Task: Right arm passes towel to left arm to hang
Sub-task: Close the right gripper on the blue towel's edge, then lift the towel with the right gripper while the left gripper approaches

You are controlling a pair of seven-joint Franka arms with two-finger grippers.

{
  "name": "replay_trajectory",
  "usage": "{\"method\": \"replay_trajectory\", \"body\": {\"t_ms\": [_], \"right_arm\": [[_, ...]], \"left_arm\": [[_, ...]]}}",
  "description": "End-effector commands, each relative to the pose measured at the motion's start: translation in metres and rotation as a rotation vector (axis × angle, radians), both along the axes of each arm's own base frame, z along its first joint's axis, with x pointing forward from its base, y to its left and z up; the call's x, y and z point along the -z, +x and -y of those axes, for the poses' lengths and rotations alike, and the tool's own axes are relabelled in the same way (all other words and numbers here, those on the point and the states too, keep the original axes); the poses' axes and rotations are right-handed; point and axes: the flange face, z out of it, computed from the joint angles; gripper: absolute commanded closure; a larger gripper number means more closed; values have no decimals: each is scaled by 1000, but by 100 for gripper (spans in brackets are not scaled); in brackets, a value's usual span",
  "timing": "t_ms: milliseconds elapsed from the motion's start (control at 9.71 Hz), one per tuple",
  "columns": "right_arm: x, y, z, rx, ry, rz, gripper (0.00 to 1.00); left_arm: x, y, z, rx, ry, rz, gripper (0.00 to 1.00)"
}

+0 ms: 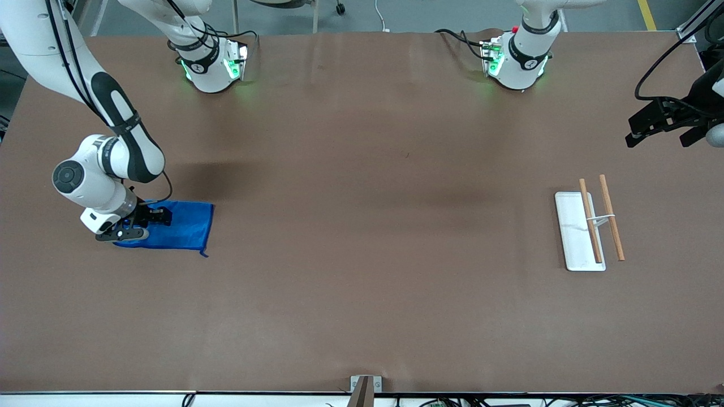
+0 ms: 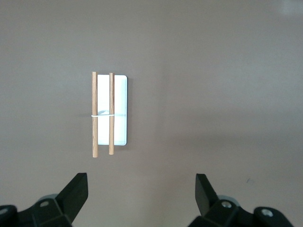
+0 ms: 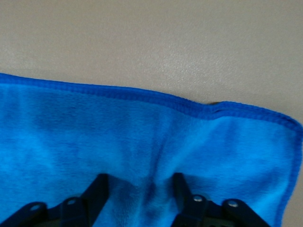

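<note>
My right tool (image 3: 139,191) presses down on the towel (image 1: 178,226), fingers apart with a ridge of cloth bunching between them, ready to pinch. The towel lies flat on the tabletop (image 1: 362,226), well apart from the rack (image 1: 591,226). My left tool (image 2: 142,196) hangs spread wide over the rack, waiting.

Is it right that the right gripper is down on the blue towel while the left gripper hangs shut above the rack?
Not quite: the left gripper is open, as the left wrist view shows, above the rack. The right gripper is indeed down on the towel.
</note>
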Motion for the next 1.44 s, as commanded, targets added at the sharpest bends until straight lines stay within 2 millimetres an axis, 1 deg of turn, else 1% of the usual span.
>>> {"method": "replay_trajectory", "body": {"t_ms": [0,103,309,412,618,721,824,926,1029,1132,1338], "right_arm": [[9,-2,3,8,11,-10,100],[2,4,1,3,19,-52,100],[-48,30,4,-1,40,-151,100],[-74,39,2,-2,46,-178,100],[-118,47,-19,-34,45,-180,100],[-139,48,-36,-51,49,-175,100],[-160,45,-51,-49,83,-178,100],[-177,45,-76,-38,169,-192,100],[-192,41,-94,-11,264,-206,100],[-205,37,-121,-14,341,-210,100],[-224,32,-179,8,453,-217,100]], "left_arm": [[19,0,3,20,9,-29,0],[20,0,6,25,3,-33,0],[23,1,8,31,3,-39,0],[24,2,11,36,3,-40,0],[25,3,11,34,3,-42,0],[25,3,11,33,3,-42,0],[29,4,10,33,3,-49,0],[32,7,10,33,3,-56,0],[32,7,10,33,3,-54,0],[32,7,9,33,1,-54,0],[34,7,12,39,-5,-59,0]]}}
